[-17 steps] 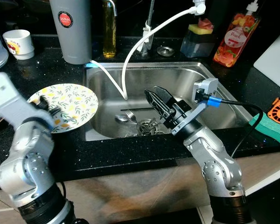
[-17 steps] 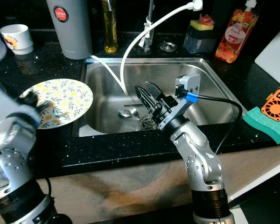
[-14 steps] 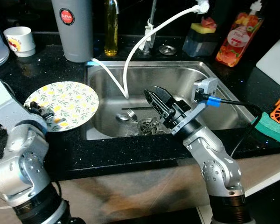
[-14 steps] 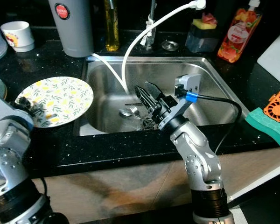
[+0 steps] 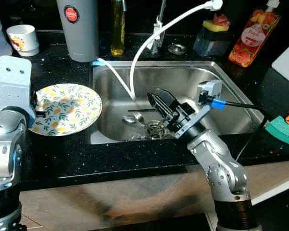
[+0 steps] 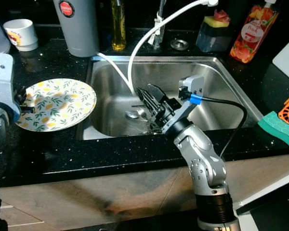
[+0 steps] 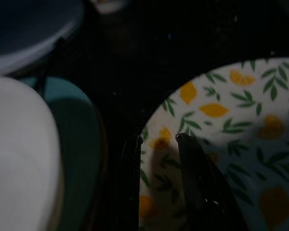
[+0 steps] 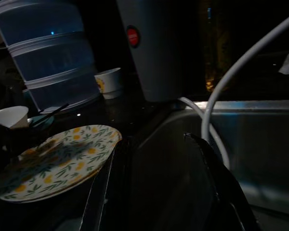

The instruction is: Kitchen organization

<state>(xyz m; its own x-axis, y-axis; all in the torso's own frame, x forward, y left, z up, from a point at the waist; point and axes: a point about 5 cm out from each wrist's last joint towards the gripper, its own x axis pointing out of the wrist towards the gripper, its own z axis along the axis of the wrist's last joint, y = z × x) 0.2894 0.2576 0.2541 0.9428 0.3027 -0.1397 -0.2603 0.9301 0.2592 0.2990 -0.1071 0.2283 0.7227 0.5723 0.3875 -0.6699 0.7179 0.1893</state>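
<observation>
My left gripper (image 7: 159, 139) is at the near-left edge of the lemon-pattern plate (image 5: 67, 109), which lies on the black countertop (image 5: 58, 154) to the left of the sink (image 5: 231, 96). In the left wrist view one finger (image 7: 197, 183) lies over the plate's face and the other stands at its rim, on the dark counter side, so the rim is between them. The fingers are parted, and I cannot tell if they really press the plate. Beside the plate, in this same view, I see a teal dish (image 7: 79, 144) and something white and round (image 7: 19, 159), too close to name.

My right gripper (image 5: 159, 102) hangs over the sink basin with its two fingers spread wide and nothing between them. Below it, near the drain, a spoon (image 5: 131, 118) and some other cutlery lie at the bottom of the basin. A white hose (image 5: 149, 43) bends from the faucet area down into the sink.

About writing: the tall grey thermos (image 5: 79, 29) behind the plate has a round red label with white letters, too small to read surely. The orange-red bottle (image 5: 253, 33) at the back right shows a word that looks like "Peach". The small white cup (image 5: 23, 39) at the back left has a red and yellow picture, not readable. A yellow bottle (image 5: 118, 29) stands next to the thermos.
</observation>
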